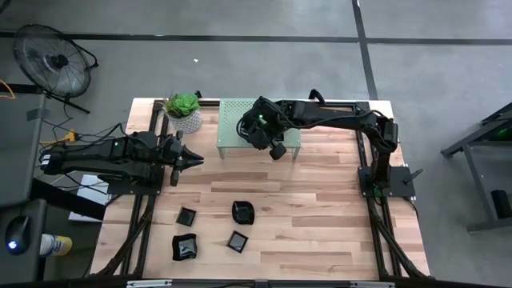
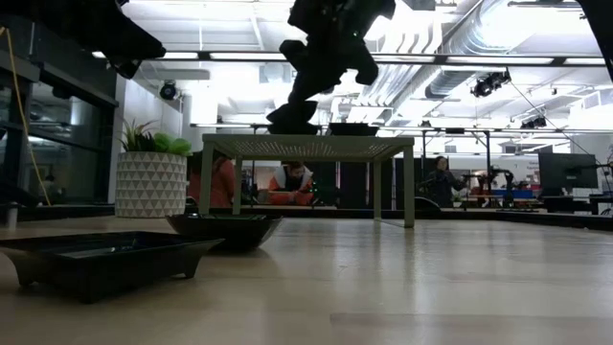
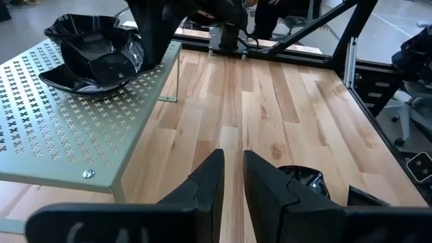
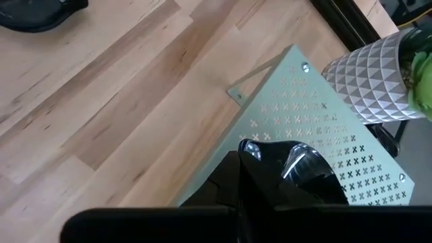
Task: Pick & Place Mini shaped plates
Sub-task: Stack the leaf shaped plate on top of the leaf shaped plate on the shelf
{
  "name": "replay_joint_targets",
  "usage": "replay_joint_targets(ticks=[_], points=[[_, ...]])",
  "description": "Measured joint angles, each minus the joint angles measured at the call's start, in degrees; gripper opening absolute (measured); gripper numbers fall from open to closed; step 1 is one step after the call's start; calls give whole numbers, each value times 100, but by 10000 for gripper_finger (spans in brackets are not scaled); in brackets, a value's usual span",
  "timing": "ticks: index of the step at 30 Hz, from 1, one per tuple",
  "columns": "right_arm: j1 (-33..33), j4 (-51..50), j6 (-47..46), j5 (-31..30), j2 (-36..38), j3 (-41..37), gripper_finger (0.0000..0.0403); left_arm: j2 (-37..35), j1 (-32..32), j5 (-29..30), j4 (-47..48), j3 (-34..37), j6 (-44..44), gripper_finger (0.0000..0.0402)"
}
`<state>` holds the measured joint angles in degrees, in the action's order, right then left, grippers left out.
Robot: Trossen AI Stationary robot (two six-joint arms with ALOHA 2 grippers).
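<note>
Several black mini shaped plates lie on the table's near part (image 1: 186, 216) (image 1: 243, 212) (image 1: 238, 241); two show close in the low view (image 2: 96, 254) (image 2: 225, 228). More black plates (image 3: 88, 67) sit stacked on the green perforated stand (image 1: 232, 132), near the middle of its front part. My right gripper (image 1: 272, 144) is over that stack, shut on the top plate (image 3: 88, 30). My left gripper (image 3: 233, 182) hovers over the table's left part, left of the stand, its fingers a narrow gap apart with nothing between them. My right gripper holds the top plate by its rim (image 3: 138, 42), on the side toward the table's right edge, coming slanting down from the right. Its own fingers hide the pinch in the right wrist view (image 4: 283, 162). Whether the plate rests on the stack or hangs just above, I cannot tell.
A green plant in a white patterned pot (image 1: 184, 108) stands at the stand's far left corner. The stand's thin legs (image 2: 409, 187) leave room beneath it. Bare wood lies between the stand and the near plates. A fan (image 1: 52, 60) and people are in the room beyond.
</note>
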<state>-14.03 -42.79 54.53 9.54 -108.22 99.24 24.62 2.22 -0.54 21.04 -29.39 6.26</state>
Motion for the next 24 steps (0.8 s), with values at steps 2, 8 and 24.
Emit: replay_joint_targets(ticks=[2,8,24], points=[[-21,4,1,4,0,0,0,0,-2,0,0,0,0,53],[-131,-37,-1,10,0,0,0,0,0,2,2,0,-3,53],[-174,-197,358,-16,-17,-74,0,-1,0,9,-22,0,-17,53]])
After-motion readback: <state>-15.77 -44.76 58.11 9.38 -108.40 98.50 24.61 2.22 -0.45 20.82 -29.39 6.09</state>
